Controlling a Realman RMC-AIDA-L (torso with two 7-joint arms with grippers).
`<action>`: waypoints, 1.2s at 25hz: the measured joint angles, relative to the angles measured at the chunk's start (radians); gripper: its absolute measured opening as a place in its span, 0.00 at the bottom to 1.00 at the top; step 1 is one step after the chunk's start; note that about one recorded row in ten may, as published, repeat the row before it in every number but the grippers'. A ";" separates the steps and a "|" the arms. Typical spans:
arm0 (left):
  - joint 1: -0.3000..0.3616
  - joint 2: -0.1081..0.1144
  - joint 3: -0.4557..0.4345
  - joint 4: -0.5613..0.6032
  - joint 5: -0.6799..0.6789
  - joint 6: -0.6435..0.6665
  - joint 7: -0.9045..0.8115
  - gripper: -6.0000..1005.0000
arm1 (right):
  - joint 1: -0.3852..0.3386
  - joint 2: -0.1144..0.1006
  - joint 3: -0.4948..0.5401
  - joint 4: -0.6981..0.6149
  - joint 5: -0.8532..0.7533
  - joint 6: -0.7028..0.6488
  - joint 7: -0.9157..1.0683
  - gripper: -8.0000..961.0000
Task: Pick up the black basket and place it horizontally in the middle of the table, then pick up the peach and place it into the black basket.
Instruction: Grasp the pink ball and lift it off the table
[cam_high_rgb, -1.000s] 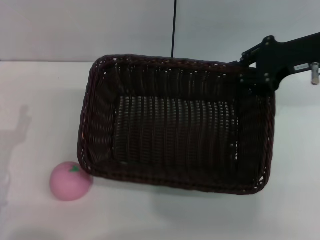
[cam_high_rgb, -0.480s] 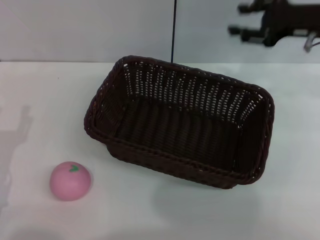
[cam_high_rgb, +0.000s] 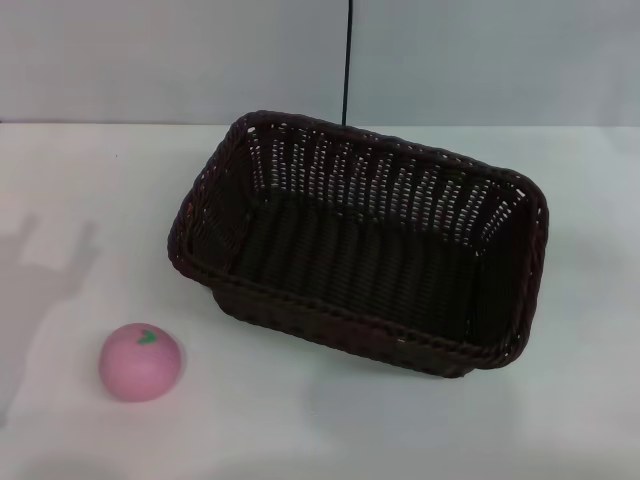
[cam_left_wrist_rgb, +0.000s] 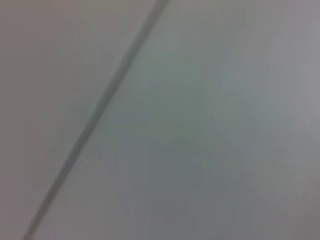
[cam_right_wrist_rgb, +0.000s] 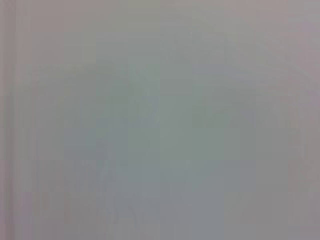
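The black basket (cam_high_rgb: 365, 245) rests on the white table (cam_high_rgb: 560, 400) near its middle, open side up, long side running left to right and a little skewed. It is empty. The pink peach (cam_high_rgb: 140, 361) sits on the table at the front left, apart from the basket's near left corner. Neither gripper shows in the head view. The left wrist view shows only a grey surface crossed by a dark slanting line and the right wrist view a nearly blank grey surface, with no fingers and no task object.
A thin dark vertical line (cam_high_rgb: 347, 60) runs down the grey wall behind the basket. A faint shadow (cam_high_rgb: 45, 270) lies on the table at the far left.
The right arm let go of the basket's far right corner, rose and left the view. The basket dropped flat onto the table. The shadow at the left has shifted.
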 joint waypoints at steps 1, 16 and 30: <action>-0.004 0.001 0.032 0.024 0.000 0.003 -0.002 0.83 | -0.014 0.000 0.017 0.022 0.018 -0.006 0.000 0.57; 0.025 0.020 0.677 0.433 0.000 0.074 -0.255 0.82 | -0.083 -0.020 0.167 0.166 0.037 -0.046 0.047 0.57; 0.018 0.009 0.740 0.442 0.095 -0.071 -0.251 0.81 | -0.100 -0.005 0.195 0.215 0.039 -0.057 0.047 0.57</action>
